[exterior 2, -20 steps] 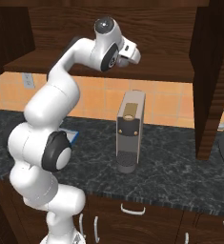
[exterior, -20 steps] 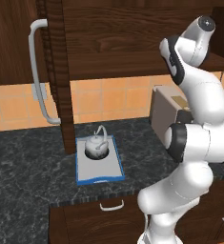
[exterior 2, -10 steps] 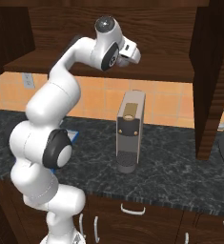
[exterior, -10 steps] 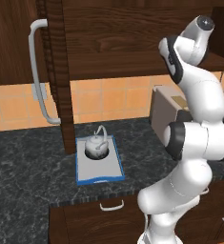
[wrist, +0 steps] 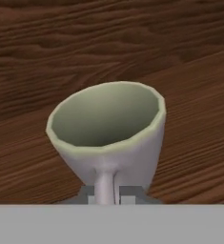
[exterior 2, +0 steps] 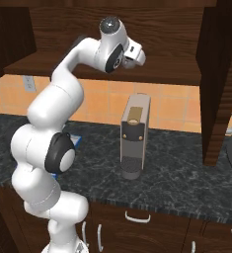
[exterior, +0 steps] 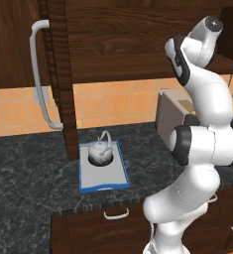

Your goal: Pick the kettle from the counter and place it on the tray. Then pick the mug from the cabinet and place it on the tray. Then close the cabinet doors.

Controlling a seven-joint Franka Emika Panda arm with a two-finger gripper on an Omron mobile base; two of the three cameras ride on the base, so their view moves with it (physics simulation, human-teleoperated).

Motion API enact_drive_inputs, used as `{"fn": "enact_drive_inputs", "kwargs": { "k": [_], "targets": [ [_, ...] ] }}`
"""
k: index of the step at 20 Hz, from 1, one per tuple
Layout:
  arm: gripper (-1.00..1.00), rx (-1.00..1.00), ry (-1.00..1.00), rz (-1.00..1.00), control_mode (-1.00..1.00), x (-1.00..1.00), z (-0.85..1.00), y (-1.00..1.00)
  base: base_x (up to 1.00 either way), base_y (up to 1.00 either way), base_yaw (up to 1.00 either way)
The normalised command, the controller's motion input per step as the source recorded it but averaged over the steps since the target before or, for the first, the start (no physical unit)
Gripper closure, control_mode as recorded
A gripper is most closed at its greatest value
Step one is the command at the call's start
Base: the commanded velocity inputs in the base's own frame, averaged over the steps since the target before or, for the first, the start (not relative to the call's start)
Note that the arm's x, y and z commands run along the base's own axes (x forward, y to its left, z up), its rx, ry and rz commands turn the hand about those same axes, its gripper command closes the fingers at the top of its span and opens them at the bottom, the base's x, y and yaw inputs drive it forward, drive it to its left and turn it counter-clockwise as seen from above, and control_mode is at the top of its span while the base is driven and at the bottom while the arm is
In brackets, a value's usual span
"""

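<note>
A beige mug (wrist: 108,136) stands on the wood shelf of the cabinet (wrist: 46,47), directly ahead of the gripper (wrist: 107,196); its loop handle points back at the camera and runs down between the two grey fingertips (wrist: 87,194), which sit close on either side of it, pinching the handle. From the left base camera, the kettle (exterior: 99,149) rests on the blue-rimmed tray (exterior: 103,168) on the dark speckled counter (exterior: 29,168), beside an open cabinet door (exterior: 56,74) with its grey bar handle (exterior: 38,74). From the right base camera, a coffee machine (exterior 2: 134,136) stands on the counter below the raised arm, and another open door (exterior 2: 218,79) hangs at the right.
</note>
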Motion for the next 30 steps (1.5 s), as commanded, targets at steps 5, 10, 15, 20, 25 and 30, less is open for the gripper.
{"fn": "enact_drive_inputs", "kwargs": {
  "k": [5,10,15,20,25,30],
  "targets": [
    [1.0,0.0,-0.13,0.11,-1.0,-0.61,0.0,0.0,0.0,0.0,0.0],
    [1.0,-0.01,-0.11,0.32,-1.0,-1.0,0.0,0.0,0.0,0.0,0.0],
    [1.0,-0.08,-0.01,0.57,-1.0,-1.0,0.0,0.0,0.0,0.0,0.0],
    [1.0,-0.12,0.0,0.67,-1.0,-1.0,-0.09,0.22,0.0,0.0,0.0],
    [1.0,-0.07,0.0,0.55,-1.0,-0.84,-0.82,0.81,0.0,0.0,0.0],
    [1.0,-0.02,-0.02,0.51,-1.0,-0.41,-1.0,1.0,0.0,0.0,0.0]
  ]
}}
